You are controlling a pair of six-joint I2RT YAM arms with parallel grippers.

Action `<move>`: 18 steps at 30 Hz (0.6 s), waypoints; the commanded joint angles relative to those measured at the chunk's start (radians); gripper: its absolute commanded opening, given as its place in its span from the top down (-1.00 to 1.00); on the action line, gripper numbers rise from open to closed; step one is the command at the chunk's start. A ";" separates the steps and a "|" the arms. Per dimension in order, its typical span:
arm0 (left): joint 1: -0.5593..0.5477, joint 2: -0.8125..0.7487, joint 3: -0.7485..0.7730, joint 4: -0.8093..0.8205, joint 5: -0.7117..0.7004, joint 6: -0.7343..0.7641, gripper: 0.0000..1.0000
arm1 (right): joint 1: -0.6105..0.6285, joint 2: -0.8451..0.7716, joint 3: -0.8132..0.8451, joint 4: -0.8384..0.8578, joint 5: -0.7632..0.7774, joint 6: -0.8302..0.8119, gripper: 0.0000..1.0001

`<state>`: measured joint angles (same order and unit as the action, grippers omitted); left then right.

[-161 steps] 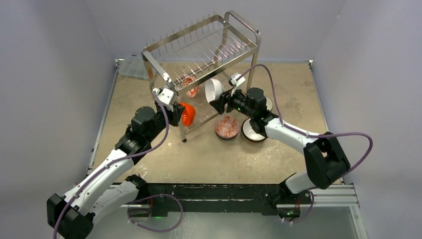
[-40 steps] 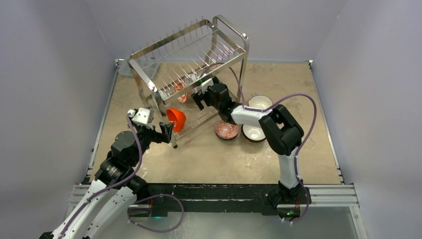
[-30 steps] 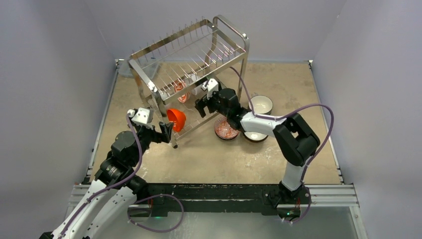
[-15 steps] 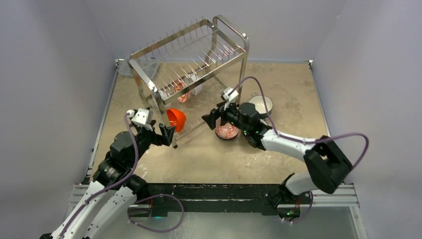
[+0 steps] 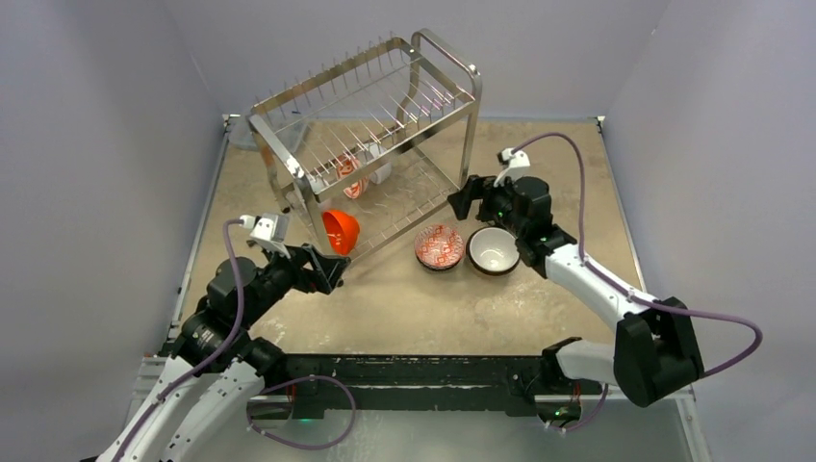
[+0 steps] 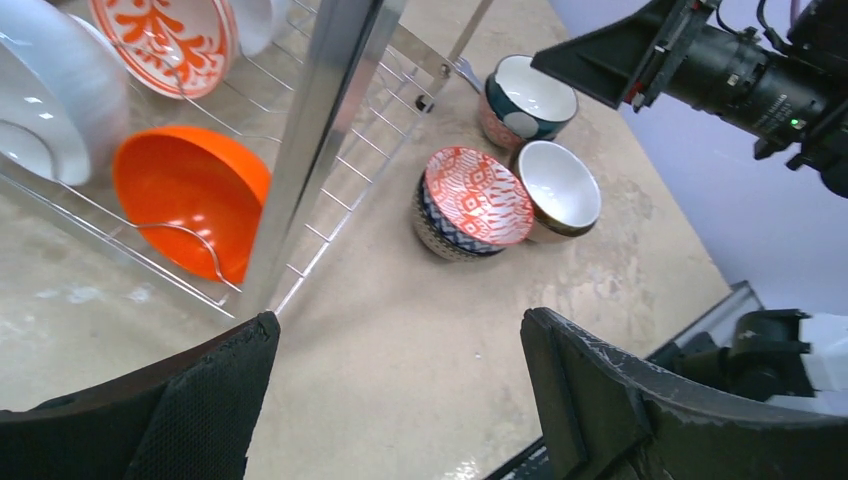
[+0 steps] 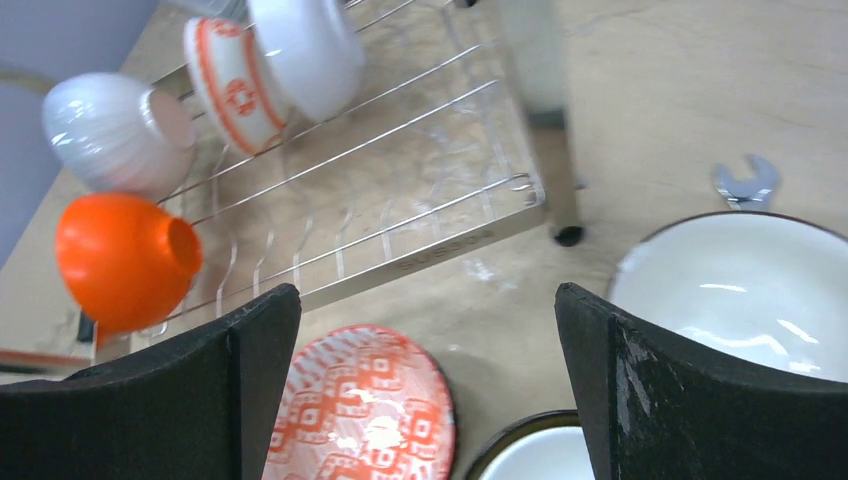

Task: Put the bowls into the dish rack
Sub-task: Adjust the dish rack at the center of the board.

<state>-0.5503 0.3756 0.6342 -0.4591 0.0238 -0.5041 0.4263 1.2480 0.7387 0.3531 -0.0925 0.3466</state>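
At least ten bowls counted. Four are stood in lower tier of dish rack [image 5: 471, 125], beyond left fingers [image 5: 328, 269]: orange bowl [image 5: 340, 229] at near corner, ribbed white bowl [image 7: 115, 130], red floral bowl [image 6: 165, 40], plain white bowl [image 7: 305, 50]. At least six, some stacked, are grouped on table [image 5: 404, 298]: red patterned bowl [image 5: 439, 246] and brown bowl [image 5: 493, 250] near right fingers [image 5: 464, 198], teal bowl [image 6: 530, 95] under them, one wrench [image 7: 745, 183] beside it. Both pairs of fingers are held wide apart. Wide stretch of table is seen between left fingers and grouped bowls.

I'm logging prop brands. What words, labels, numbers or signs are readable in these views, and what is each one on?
Stamped marking on the lower front rail of the dish rack: too blurred to read.
No other text, label or number can be made out in any view.
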 commanded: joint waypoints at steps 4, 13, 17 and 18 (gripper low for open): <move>0.004 0.075 -0.040 0.060 0.004 -0.180 -0.69 | -0.124 0.092 0.144 0.094 -0.133 -0.039 -0.98; 0.004 0.199 -0.035 0.025 -0.284 -0.307 -0.61 | -0.179 0.408 0.462 0.162 -0.300 -0.116 -0.50; 0.004 0.283 -0.017 0.057 -0.298 -0.296 -0.56 | -0.191 0.441 0.473 0.210 -0.398 -0.104 0.23; 0.004 0.313 -0.009 0.056 -0.304 -0.298 -0.55 | -0.192 0.439 0.467 0.211 -0.413 -0.098 0.46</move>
<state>-0.5503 0.6189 0.5865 -0.4374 -0.2108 -0.7731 0.2436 1.6951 1.1778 0.4942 -0.3927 0.2501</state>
